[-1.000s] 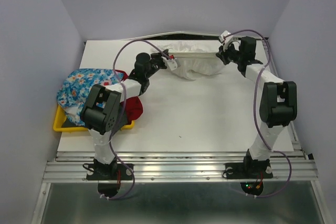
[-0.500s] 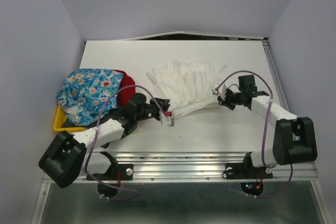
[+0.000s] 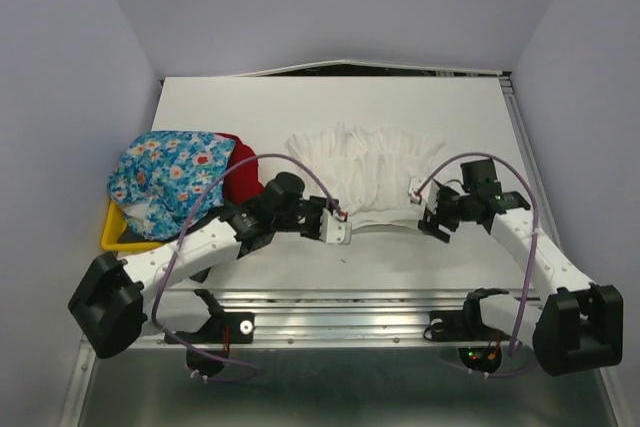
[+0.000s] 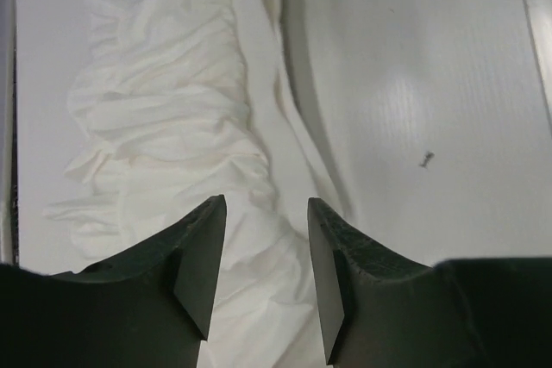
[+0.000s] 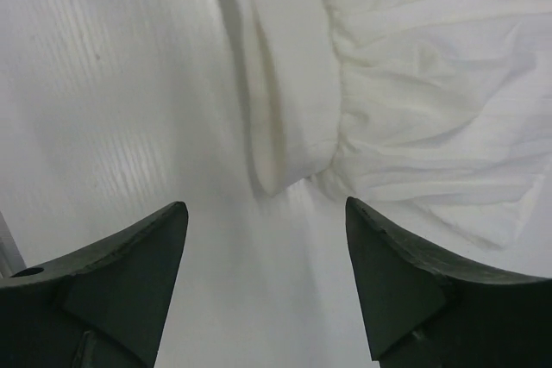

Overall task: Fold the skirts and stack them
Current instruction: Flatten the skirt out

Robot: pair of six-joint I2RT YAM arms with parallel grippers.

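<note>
White skirt (image 3: 365,169) spread on table (image 3: 450,107), left hand (image 3: 338,229) and right hand (image 3: 430,212) at its near corners

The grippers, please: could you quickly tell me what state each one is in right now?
Left gripper: open, holding nothing, over the white skirt.
Right gripper: open, holding nothing, just short of the skirt.

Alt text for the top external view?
A white skirt lies spread on the table, the left gripper and right gripper open at its near edge. A flowered blue skirt and red skirt sit piled over a yellow tray at left.
</note>
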